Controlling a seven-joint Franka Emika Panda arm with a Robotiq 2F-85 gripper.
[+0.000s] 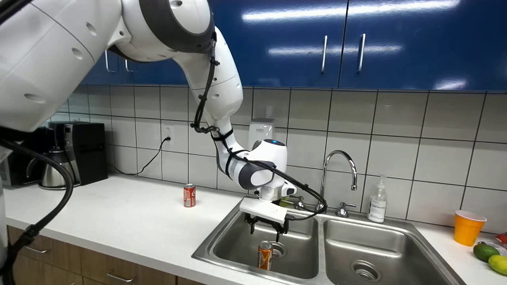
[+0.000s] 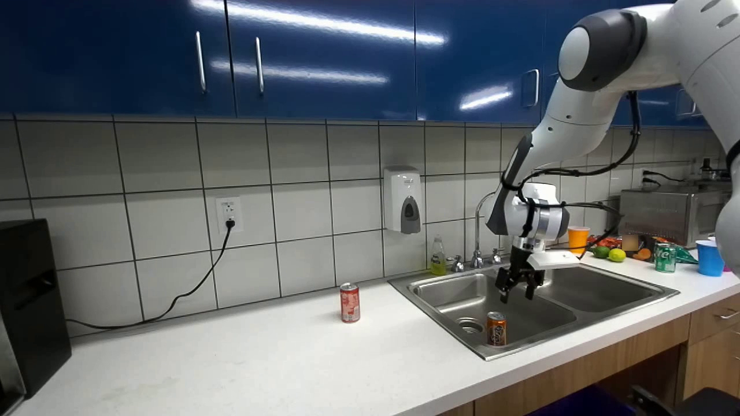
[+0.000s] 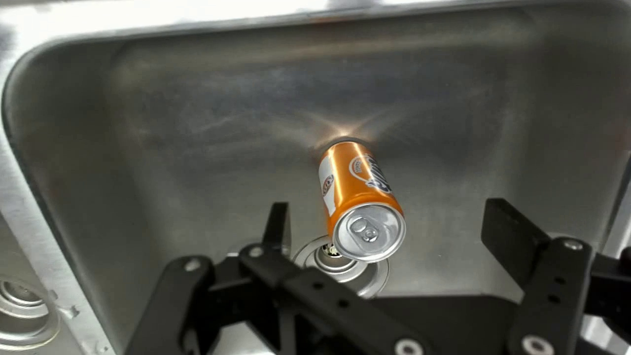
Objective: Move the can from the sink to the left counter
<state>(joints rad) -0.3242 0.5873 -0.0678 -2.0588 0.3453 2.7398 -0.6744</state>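
Can (image 3: 357, 190) standing in the sink (image 1: 321, 241), gripper (image 2: 517, 294) hanging higher and holding nothing

The can is standing upright, near the middle of the frame in the wrist view and low in the frame in both exterior views, in the half of the sink bordering the counter (image 2: 231, 358). The fingers (image 3: 512, 241) are standing wide apart, grasping nothing.

The can is probably feeling light, though I am not managing to tell whether it is holding drink. Its thin wall is likely resisting a mild squeeze yet denting under a hard one, and the smooth metal is perhaps slipping if water is clinging to it. The sidewall, below the lid (image 3: 372, 231), is seemingly offering the best hold, a finger pressing on either side.

In the wrist view the lid is covering part of the drain (image 3: 323, 256), and the gripper is blocking the bottom of the frame. In both exterior views the sink's front rim is apparently leaving the can's foot in sight
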